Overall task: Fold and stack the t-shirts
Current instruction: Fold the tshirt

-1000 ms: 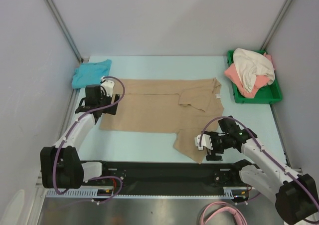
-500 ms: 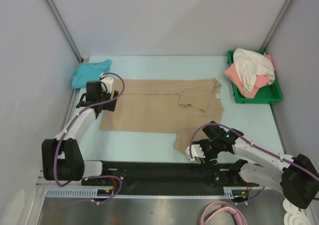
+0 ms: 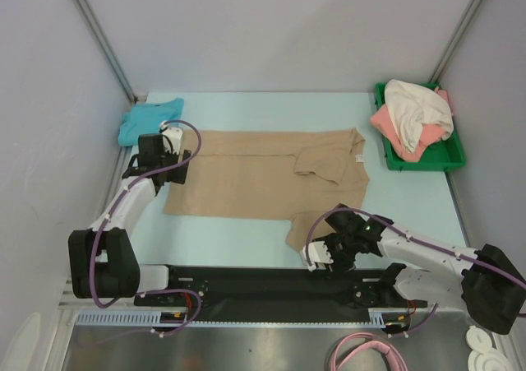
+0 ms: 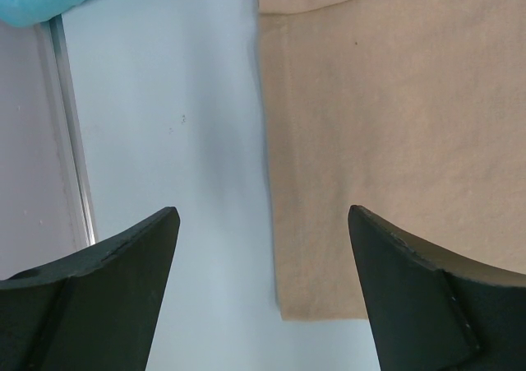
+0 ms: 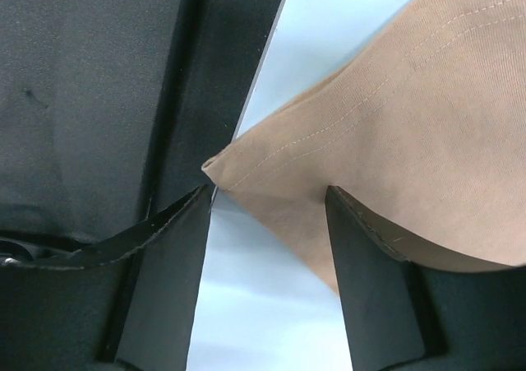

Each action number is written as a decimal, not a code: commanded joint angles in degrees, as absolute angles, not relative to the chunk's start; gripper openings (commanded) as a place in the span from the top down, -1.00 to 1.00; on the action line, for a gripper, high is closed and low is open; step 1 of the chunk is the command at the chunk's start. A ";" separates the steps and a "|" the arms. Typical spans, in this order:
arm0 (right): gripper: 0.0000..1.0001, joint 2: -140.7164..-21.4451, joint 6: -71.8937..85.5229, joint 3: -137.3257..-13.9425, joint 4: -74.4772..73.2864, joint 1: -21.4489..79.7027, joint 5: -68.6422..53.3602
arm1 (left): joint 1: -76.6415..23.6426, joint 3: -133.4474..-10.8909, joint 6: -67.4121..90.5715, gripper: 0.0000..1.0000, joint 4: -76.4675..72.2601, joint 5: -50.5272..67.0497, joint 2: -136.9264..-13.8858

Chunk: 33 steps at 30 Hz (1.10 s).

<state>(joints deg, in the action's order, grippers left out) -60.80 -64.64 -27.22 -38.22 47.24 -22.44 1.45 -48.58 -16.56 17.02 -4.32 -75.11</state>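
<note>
The tan t-shirt [image 3: 246, 178] lies spread flat in the middle of the table, with one sleeve folded in at the right. My left gripper [image 3: 171, 173] is open above its left edge. In the left wrist view [image 4: 263, 215] the shirt's edge and near corner [image 4: 329, 223] lie between the fingers. My right gripper [image 3: 322, 252] is open at the near sleeve by the table's front edge. In the right wrist view [image 5: 267, 192] the sleeve's stitched hem corner [image 5: 345, 132] sits between the fingertips, not pinched. The teal-blue t-shirt [image 3: 150, 120] lies at the back left. The cream-white t-shirt [image 3: 415, 112] and the coral-pink t-shirt [image 3: 386, 124] are heaped at the back right.
A green plastic tray [image 3: 448, 159] at the back right holds the cream-white and coral-pink shirts. A black strip [image 3: 246, 280] runs along the table's front edge, just under the right gripper. Grey walls close in both sides, and a metal rail [image 4: 70, 141] borders the left.
My right gripper has moved left and toward the front edge, onto the near sleeve's corner. My left gripper has shifted slightly back along the shirt's left edge.
</note>
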 commanded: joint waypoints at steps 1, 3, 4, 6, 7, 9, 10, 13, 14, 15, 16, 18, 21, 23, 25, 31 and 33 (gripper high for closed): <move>-0.25 -59.59 -63.37 -27.60 -37.70 48.08 -20.57 | 2.11 -50.89 -16.79 -0.79 16.44 -4.48 -74.09; -0.23 -57.92 -63.63 -27.51 -38.23 48.16 -20.83 | 2.37 -50.71 -16.87 -0.79 16.44 -4.48 -74.01; -0.19 -57.31 -63.81 -27.42 -38.58 48.08 -20.92 | 2.37 -50.71 -16.87 -0.79 16.44 -4.57 -74.09; -0.09 -57.13 -63.98 -27.60 -39.02 48.16 -21.01 | 2.55 -50.80 -16.79 -0.79 16.35 -4.48 -74.00; -0.08 -57.30 -63.98 -27.68 -39.02 48.34 -20.92 | 2.55 -50.80 -16.70 -0.80 16.61 -4.48 -74.00; -0.08 -57.04 -64.07 -27.69 -39.11 48.86 -21.00 | 2.55 -50.89 -16.61 -0.80 16.52 -4.57 -74.09; -0.08 -56.87 -64.16 -28.12 -39.98 49.04 -21.35 | 2.64 -50.98 -16.70 -0.80 16.70 -4.74 -74.18; -0.05 -57.21 -64.25 -29.26 -41.83 49.92 -22.76 | 2.72 -50.98 -16.79 -0.80 16.79 -4.83 -74.35; -0.04 -57.56 -64.34 -29.27 -42.18 50.18 -23.11 | 2.90 -51.15 -16.79 -0.79 16.79 -4.92 -74.36; -0.04 -58.44 -64.51 -29.27 -42.54 50.45 -23.46 | 2.99 -51.24 -16.79 -0.80 16.79 -5.01 -74.53; -0.04 -58.97 -64.77 -29.27 -42.80 51.06 -23.55 | 2.99 -51.41 -16.79 -0.80 16.87 -5.10 -74.79; -0.02 -60.20 -65.13 -29.53 -43.59 51.76 -24.08 | 2.99 -51.68 -16.79 -0.80 16.88 -5.36 -74.97; 0.04 -61.96 -64.60 -28.92 -41.93 53.70 -22.60 | 3.16 -51.50 -16.87 -0.80 16.70 -5.62 -75.23; 0.07 -63.63 -64.16 -28.30 -40.61 55.19 -21.80 | 3.34 -51.15 -16.96 -0.80 16.53 -5.62 -75.41; 0.10 -64.86 -62.93 -28.30 -38.85 55.89 -20.57 | 3.60 -50.98 -17.05 -0.80 16.35 -5.62 -75.50; 0.85 -64.16 -60.74 -28.30 -36.74 56.60 -17.93 | 3.87 -50.45 -17.58 -0.80 16.35 -5.45 -76.11; 1.00 -62.50 -60.38 -28.74 -37.87 55.99 -17.14 | 4.30 -49.66 -18.19 -0.80 15.39 -5.62 -75.94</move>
